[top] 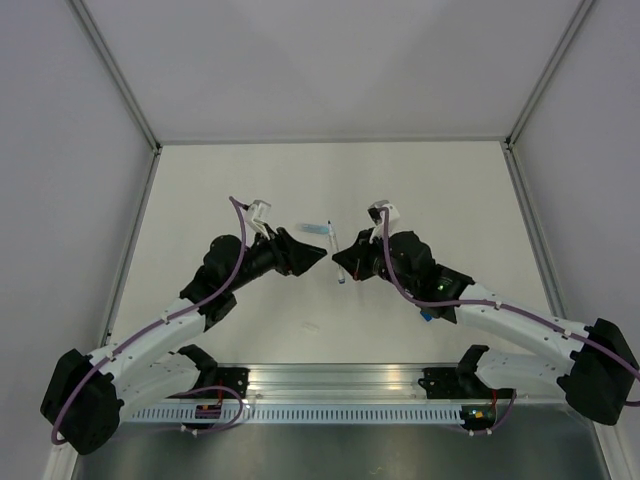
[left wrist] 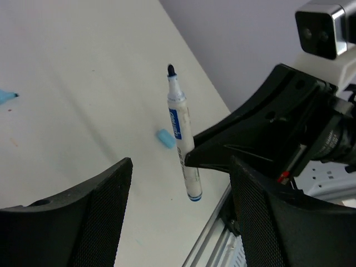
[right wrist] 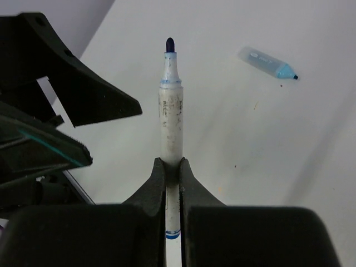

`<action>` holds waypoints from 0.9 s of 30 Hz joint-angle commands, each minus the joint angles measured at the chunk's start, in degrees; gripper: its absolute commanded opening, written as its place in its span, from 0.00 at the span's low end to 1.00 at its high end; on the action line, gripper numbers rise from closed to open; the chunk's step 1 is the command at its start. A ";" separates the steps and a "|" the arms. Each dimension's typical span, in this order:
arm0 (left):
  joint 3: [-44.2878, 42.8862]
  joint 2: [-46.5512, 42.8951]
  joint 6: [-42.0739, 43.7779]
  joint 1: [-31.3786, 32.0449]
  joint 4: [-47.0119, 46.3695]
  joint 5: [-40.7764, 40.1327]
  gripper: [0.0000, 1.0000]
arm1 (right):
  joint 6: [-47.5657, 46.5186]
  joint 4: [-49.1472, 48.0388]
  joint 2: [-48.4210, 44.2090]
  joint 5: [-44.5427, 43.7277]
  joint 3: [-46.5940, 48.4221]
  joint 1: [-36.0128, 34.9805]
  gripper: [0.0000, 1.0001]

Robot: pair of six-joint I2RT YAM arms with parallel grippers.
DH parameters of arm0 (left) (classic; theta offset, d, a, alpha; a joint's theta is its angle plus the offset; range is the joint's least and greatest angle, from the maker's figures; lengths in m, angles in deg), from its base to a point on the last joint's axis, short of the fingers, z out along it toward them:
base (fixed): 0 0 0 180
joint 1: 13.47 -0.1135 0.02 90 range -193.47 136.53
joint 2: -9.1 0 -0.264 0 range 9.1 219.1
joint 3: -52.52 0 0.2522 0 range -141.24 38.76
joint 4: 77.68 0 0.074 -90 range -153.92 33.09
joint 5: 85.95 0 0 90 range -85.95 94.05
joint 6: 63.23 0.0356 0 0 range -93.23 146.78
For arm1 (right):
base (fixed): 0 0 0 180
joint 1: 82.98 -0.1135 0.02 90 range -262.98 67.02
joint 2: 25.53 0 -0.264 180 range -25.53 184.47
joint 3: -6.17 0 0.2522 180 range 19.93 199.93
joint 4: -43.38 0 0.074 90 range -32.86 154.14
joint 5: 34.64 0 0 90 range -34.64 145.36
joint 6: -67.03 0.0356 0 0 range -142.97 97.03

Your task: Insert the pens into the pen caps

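Observation:
A white-barrelled pen (right wrist: pixel 171 119) with a bare dark tip and a blue ring at its rear end stands between the fingers of my right gripper (right wrist: pixel 171 164), which is shut on its lower barrel. From above, the pen (top: pixel 337 248) hangs over the table's middle, between the two grippers. My left gripper (left wrist: pixel 181 222) is open and holds nothing; its mesh pads stop just short of the pen, to one side of it. On the table lie a pale blue pen cap (left wrist: pixel 165 138) and a pale translucent pen (right wrist: pixel 267 62). The dark pen is out of view.
From above, my left gripper (top: pixel 320 257) points right at my right gripper (top: pixel 346 264), a finger's width apart. A pale blue piece (top: pixel 315 228) lies just beyond them. A small blue thing (top: pixel 427 315) shows under the right arm. The metal rail (top: pixel 330 385) runs along the near edge.

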State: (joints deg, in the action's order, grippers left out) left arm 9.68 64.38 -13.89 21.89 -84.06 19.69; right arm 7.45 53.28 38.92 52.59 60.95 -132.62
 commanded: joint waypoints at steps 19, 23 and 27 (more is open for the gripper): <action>-0.71 6.93 1.11 -0.02 -19.76 24.34 0.76 | 8.08 -12.22 -7.23 -3.04 0.21 -1.24 0.00; -1.07 8.61 0.94 -0.02 -20.64 25.58 0.71 | 8.17 -12.58 -6.88 -2.51 0.21 -2.12 0.00; -1.15 8.43 0.85 -0.11 -20.90 25.67 0.67 | 8.26 -13.45 -6.88 -2.51 -0.76 -3.70 0.00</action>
State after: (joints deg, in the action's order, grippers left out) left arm 10.38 72.97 -13.65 21.89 -100.84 43.23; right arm 14.72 43.73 32.58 49.51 60.81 -135.16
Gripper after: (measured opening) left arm 0.682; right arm 0.039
